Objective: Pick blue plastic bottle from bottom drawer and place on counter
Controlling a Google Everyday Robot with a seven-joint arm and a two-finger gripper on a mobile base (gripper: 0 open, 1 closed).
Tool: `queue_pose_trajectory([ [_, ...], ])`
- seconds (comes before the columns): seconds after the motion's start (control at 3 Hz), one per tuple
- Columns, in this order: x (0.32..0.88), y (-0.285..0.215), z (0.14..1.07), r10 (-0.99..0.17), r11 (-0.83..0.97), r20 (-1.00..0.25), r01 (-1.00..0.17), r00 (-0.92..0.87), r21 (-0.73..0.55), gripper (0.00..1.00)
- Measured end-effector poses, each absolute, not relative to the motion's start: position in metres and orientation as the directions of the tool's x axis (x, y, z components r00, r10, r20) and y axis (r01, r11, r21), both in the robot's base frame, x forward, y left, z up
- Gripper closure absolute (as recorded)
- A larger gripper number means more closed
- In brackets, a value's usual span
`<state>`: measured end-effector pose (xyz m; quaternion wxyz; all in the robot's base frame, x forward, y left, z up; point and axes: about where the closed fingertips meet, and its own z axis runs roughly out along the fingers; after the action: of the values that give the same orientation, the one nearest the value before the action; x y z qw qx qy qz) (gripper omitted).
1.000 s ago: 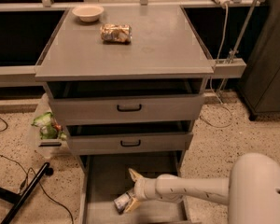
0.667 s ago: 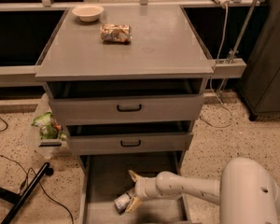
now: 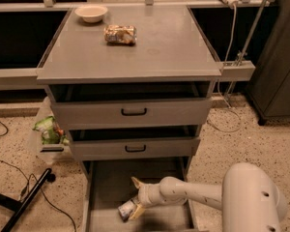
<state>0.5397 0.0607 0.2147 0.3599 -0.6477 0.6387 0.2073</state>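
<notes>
The blue plastic bottle (image 3: 127, 210) lies on the floor of the open bottom drawer (image 3: 108, 182), at its front middle. My gripper (image 3: 136, 197) reaches down into that drawer from the right, its fingers spread, one finger (image 3: 137, 182) behind the bottle and the other right beside it. My white arm (image 3: 203, 195) runs in from the lower right. The counter (image 3: 169, 52) is the broad grey top of the cabinet above.
A white bowl (image 3: 91, 13) and a foil snack packet (image 3: 120, 34) sit on the counter's far part. Two grey drawers with black handles (image 3: 134, 112) stand above the bottom drawer. A bin with a green packet (image 3: 49, 131) and cables lie on the floor at left.
My arm has shifted slightly further into the drawer. The gripper and the bottle stay about where they were.
</notes>
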Motion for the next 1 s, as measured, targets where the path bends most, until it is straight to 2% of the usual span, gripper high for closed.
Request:
queue_pose_trajectory([
  [1.0, 0.540, 0.065, 0.175, -0.680, 0.064, -0.732, -0.990, 0.048, -0.125, 0.00],
])
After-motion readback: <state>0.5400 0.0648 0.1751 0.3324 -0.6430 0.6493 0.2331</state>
